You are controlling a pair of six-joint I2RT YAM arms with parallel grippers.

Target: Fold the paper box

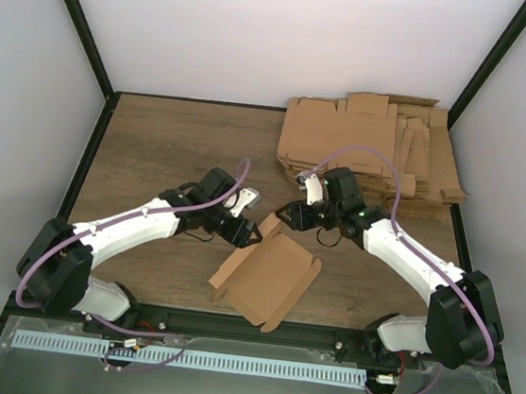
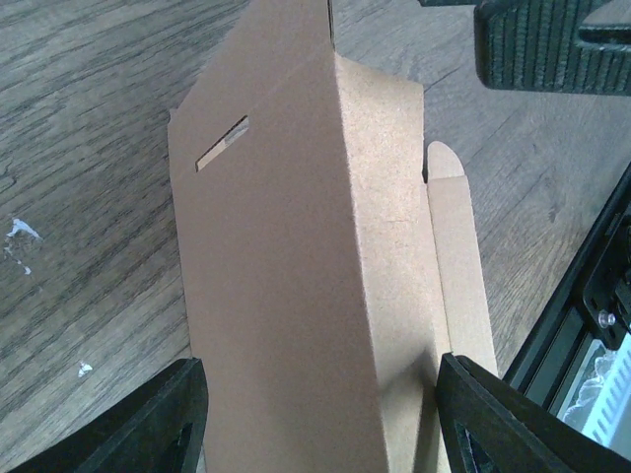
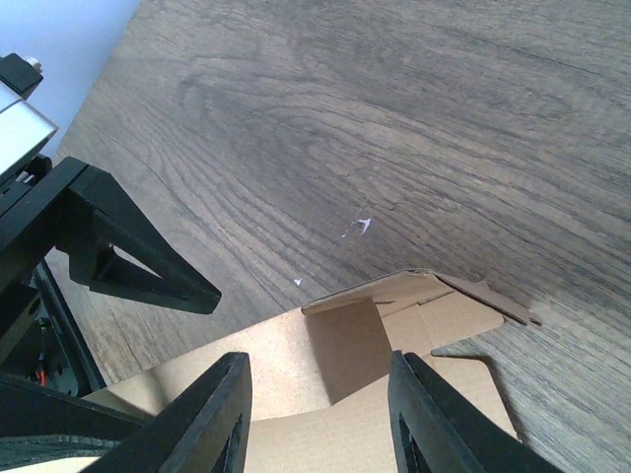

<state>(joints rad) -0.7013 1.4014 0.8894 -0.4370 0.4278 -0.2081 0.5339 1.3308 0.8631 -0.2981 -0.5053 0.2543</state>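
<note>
Paper box (image 1: 268, 278) sits half folded on the table (image 1: 155, 147), near the front edge between both arms. Pin the raised wall upright and press the next flap along its crease. Left claw (image 1: 251, 236) is partly open across that wall. Right claw (image 1: 275, 220) has fingers apart over the box edge, holding nothing.

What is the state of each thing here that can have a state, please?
paper box: partly folded, one panel raised, end flaps loose.
left end effector: partly open across the raised panel of the paper box.
right end effector: open, holding nothing, just over the paper box.
pile of cardboard blanks: stacked flat, unfolded, at the far right.
</note>
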